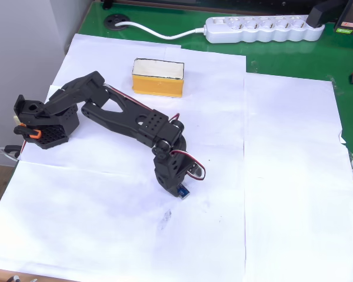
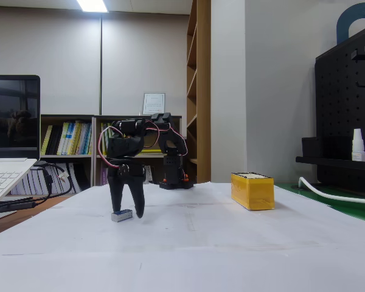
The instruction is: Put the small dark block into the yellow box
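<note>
Fixed view: hand [image 2: 126, 213] fingers apart, straddling small dark block [image 2: 121, 215], seemingly unclamped; overhead hides gap.

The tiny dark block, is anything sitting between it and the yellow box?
Nothing visible. The tiny black block with the blue top sits between the black gripper fingers, and only bare white paper lies between it and the mustard-yellow rectangular box.

arm bent low, gripper [image 2: 127, 214] pointing down, fingers apart

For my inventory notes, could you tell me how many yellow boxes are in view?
1. The yellow box sits on the white paper, apart from the arm, near the white power strip.
</note>
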`<state>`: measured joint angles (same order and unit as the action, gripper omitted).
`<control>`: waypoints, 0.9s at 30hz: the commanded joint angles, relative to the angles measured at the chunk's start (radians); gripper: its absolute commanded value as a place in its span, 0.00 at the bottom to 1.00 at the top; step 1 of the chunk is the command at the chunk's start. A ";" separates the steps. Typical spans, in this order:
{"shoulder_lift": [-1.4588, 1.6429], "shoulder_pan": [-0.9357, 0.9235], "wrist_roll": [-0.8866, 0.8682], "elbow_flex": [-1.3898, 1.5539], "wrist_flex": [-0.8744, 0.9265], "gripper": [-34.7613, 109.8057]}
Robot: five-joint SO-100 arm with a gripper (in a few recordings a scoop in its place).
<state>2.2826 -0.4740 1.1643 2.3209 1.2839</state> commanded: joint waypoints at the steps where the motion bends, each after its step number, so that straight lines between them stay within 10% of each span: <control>1: -0.023 0.000 0.020 0.041 0.005 0.36; 27: -0.206 0.003 0.026 0.109 0.094 0.24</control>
<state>2.2565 -0.4571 1.1781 2.3286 1.3530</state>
